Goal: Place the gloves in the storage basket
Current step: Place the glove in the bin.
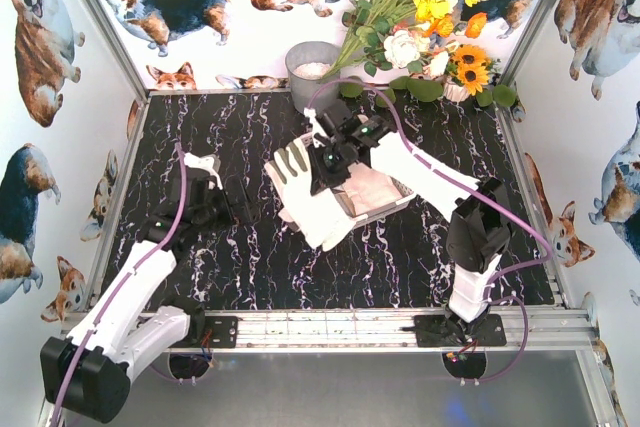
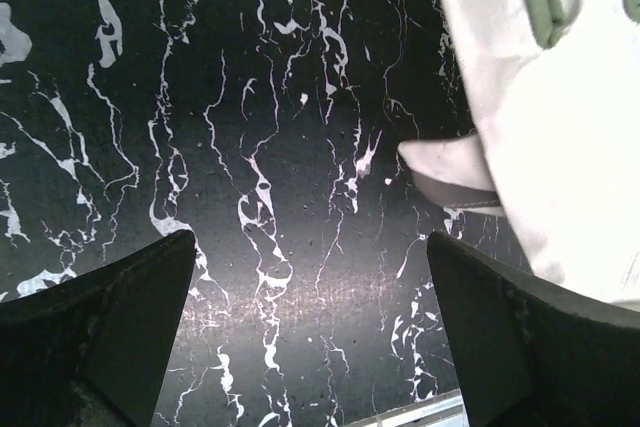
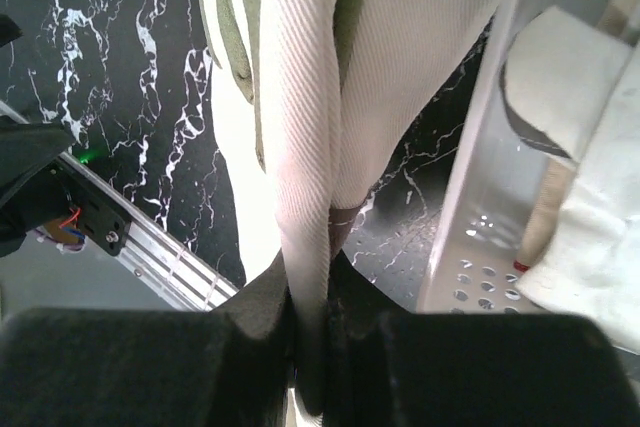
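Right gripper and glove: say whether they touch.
Touching. The right wrist view shows the right gripper clamped shut on a fold of the glove.

A black, white-veined tabletop [image 1: 250, 247] carries a grey round bucket [image 1: 310, 72] at its far edge, seemingly with something white inside, beside a bouquet [image 1: 425, 17] of yellow, white and orange flowers, with corgi-printed walls [image 1: 40, 97] around and an aluminium rail [image 1: 330, 327] along the near edge.

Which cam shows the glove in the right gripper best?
Top external: the glove shows nearly whole, pinched by the right gripper. Right wrist shows only clamped fabric close up; left wrist catches just part of it.
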Robot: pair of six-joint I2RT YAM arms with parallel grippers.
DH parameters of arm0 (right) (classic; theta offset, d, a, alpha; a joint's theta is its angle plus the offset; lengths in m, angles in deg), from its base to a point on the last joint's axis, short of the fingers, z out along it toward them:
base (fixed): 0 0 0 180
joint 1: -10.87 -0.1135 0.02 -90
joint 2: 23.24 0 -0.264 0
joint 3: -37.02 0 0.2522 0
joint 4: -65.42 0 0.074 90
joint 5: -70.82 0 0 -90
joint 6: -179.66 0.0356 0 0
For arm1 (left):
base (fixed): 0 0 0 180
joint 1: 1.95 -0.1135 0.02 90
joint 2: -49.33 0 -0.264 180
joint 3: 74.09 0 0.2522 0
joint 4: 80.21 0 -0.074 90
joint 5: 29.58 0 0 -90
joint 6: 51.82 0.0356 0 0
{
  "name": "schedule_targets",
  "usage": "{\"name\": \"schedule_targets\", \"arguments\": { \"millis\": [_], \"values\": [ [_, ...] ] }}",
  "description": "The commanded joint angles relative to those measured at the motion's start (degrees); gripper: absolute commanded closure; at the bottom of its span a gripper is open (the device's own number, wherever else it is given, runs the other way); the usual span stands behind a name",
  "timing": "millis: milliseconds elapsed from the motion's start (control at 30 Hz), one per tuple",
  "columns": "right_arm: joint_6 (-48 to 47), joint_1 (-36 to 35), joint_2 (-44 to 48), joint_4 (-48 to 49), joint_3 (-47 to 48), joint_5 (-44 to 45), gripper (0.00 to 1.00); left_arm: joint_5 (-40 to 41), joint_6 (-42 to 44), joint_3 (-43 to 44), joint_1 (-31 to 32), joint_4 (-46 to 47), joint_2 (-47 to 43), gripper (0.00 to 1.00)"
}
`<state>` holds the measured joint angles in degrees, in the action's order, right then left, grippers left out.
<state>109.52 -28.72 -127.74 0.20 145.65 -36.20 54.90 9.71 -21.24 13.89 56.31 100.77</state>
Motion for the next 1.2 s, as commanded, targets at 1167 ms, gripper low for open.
{"name": "schedule_targets", "arguments": {
  "millis": [1167],
  "values": [
    [-15.44, 16.58, -8.26, 1.36, 7.33, 8.29, 1.00, 2.77, 2.31, -1.59, -3.00, -0.88, -8.00, 0.04]
  ]
}}
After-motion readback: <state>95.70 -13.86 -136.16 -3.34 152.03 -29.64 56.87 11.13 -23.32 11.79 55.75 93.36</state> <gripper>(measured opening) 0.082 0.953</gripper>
